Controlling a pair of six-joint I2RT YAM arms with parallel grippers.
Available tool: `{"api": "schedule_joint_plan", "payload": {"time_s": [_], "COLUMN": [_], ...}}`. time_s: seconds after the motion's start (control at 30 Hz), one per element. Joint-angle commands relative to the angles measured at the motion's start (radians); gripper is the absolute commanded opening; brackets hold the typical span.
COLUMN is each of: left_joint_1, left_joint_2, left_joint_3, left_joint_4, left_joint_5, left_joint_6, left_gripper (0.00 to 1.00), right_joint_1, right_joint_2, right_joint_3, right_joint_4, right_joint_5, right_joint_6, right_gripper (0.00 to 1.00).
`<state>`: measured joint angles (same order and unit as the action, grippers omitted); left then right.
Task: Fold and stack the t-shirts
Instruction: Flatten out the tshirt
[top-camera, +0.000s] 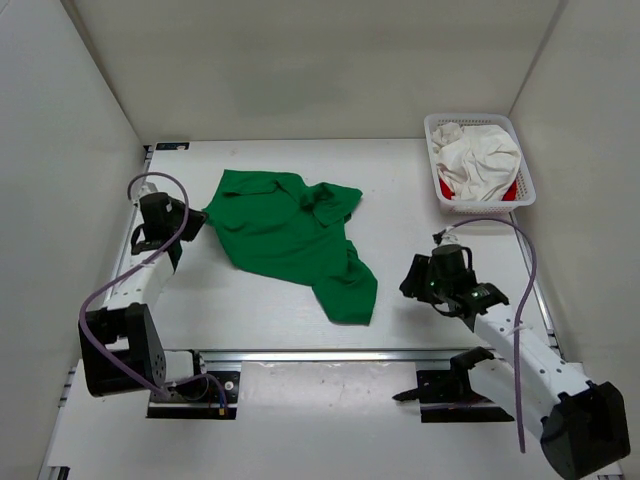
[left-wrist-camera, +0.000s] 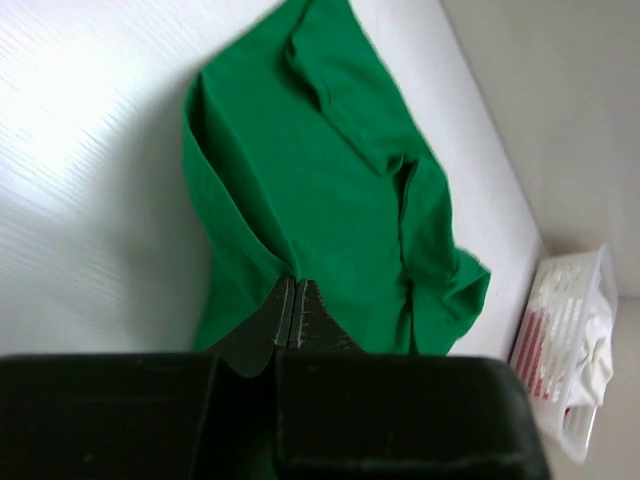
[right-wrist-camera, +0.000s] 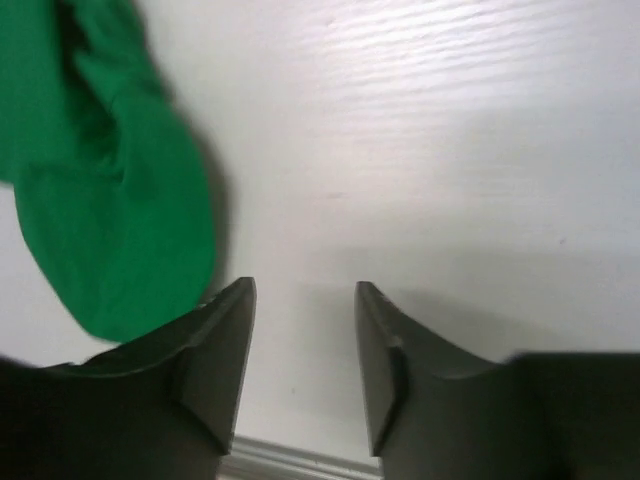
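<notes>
Right now the green shirt (top-camera: 285, 235) lies crumpled on the table (top-camera: 430, 210), not folded yet. The left gripper (left-wrist-camera: 293, 312) is pinched tight on the edge of the shirt nearest that arm. The right gripper (right-wrist-camera: 305, 340) is partly open and holds nothing. It hangs over bare table, just beside the shirt's lower end. The white shirt (top-camera: 480, 155) and the red shirt (top-camera: 446, 188) sit bunched in the basket (top-camera: 470, 117) at the far right corner.

What could go wrong? The left pinch looks small, only a little bit of cloth, so the shirt may slip out if the arm pulls hard. If only one side gets pulled, the shirt may drag and bunch up more and not spread flat. The right gripper is off to the side of the cloth, so it may close on the table and miss. A lumpy shirt makes a messy fold.
</notes>
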<state>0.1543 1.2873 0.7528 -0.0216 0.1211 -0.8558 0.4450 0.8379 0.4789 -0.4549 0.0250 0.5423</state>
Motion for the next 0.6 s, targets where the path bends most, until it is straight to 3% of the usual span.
{"api": "schedule_joint_plan", "payload": {"time_s": [0.0,0.13,0.23,0.4,0.57], "left_joint_1": [-0.038,-0.045,-0.094,-0.191,-0.226], "left_joint_2": [-0.003,-0.029,-0.069,-0.132,-0.166], "left_joint_3": [0.025,-0.055,-0.092,-0.136,-0.176], "left_joint_4": [0.003,0.035,-0.007,-0.044,-0.041], "left_joint_5": [0.028,0.087,0.034,-0.018,-0.011], "left_joint_6": [0.017,0.035,0.083,0.132,0.138], "left_gripper": [0.00,0.00,0.00,0.00,0.00], "right_joint_1": [-0.121,0.049,0.043,0.098,0.051], "right_joint_2": [0.062,0.133,0.155,0.071,0.013], "right_joint_3": [-0.002,-0.054,-0.112,-0.189,-0.284], "right_joint_4": [0.106,0.249,0.366,0.378,0.482], "right_joint_5": [-0.230,-0.210,-0.354,-0.295,-0.405], "right_joint_6": [-0.030,0.008,0.069,0.142,0.153], "right_gripper": [0.41,0.42,0.43,0.43,0.44]}}
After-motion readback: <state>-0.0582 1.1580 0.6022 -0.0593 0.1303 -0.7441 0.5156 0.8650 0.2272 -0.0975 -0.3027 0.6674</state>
